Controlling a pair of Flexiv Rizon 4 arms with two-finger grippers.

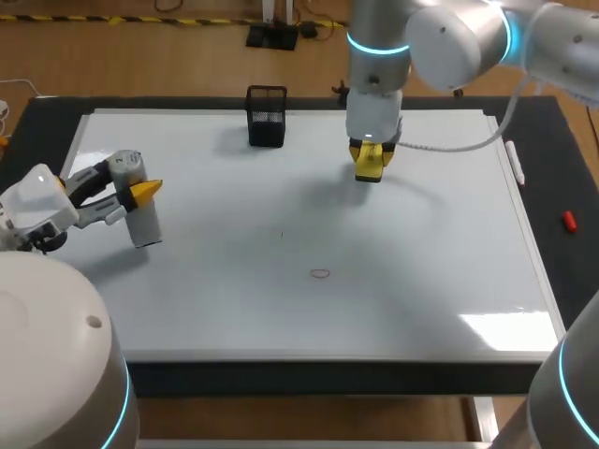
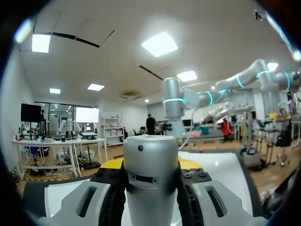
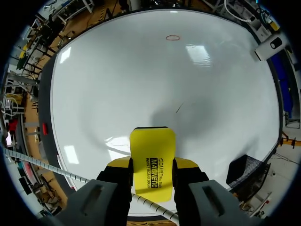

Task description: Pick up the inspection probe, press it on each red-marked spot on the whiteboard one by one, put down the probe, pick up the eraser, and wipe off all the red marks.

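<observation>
Eraser (image 3: 152,157) is pinched in my right claw (image 1: 371,159) over the whiteboard's (image 1: 449,243) far part, and the one red ring (image 1: 321,274) I can see lies well nearer me. I'd lower it flat and sweep fully across the ring. My left claw (image 1: 138,190) grips the probe (image 1: 145,224), off to the side.

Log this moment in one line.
left hand: shut on probe | right hand: shut on eraser, over whiteboard | red marks: one oval and one short streak, unwiped

Head view: fixed, high behind, looking down over the whole whiteboard (image 1: 281,318). Left wrist: near-level, out along left pincer (image 2: 150,165). Right wrist: above whiteboard, facing down; red marks (image 3: 172,37) ahead of right pincer (image 3: 151,165), shared with head view.
</observation>
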